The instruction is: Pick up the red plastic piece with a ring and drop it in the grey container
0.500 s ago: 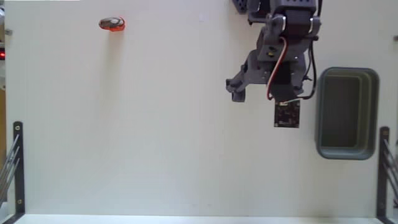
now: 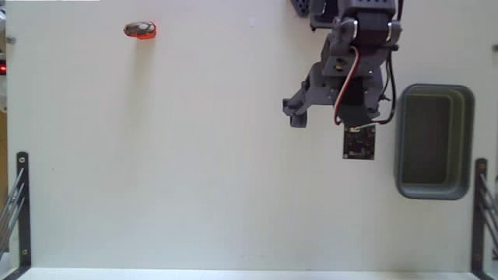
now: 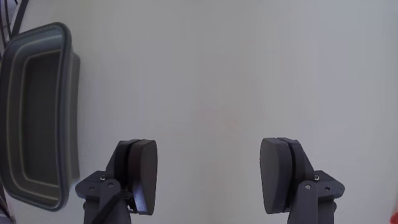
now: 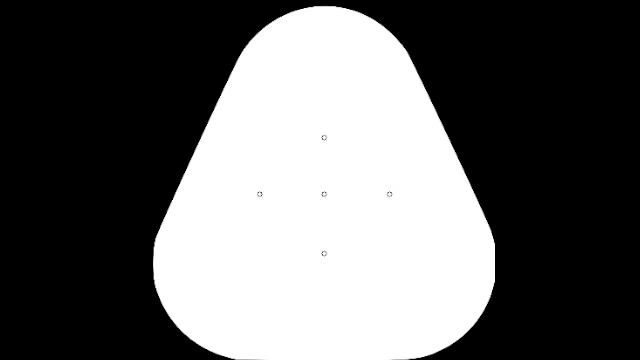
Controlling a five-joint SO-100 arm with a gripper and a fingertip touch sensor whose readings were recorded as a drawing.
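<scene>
White tabletop [image 2: 194, 171] lies bare under the wide-open, empty hand [image 3: 208, 177]

plain white table [image 2: 194, 171], black metal racks [image 2: 17, 206] at edges

Tool [image 3: 208, 180] jaws wide apart, nothing between; grey container [image 3: 62, 124] at left edge on white table [image 3: 217, 74].

The grey plastic robot arm [image 2: 342, 74] is built of blocky printed parts. A red cable [image 2: 348, 85] and a black cable [image 2: 391, 85] run along it, and a small dark square circuit board [image 2: 359, 143] sits at its end. In the wrist view, the grey two-finger gripper [image 3: 208, 175] has two flat rounded fingers [image 3: 144, 174], with small screws at their bases.
</scene>
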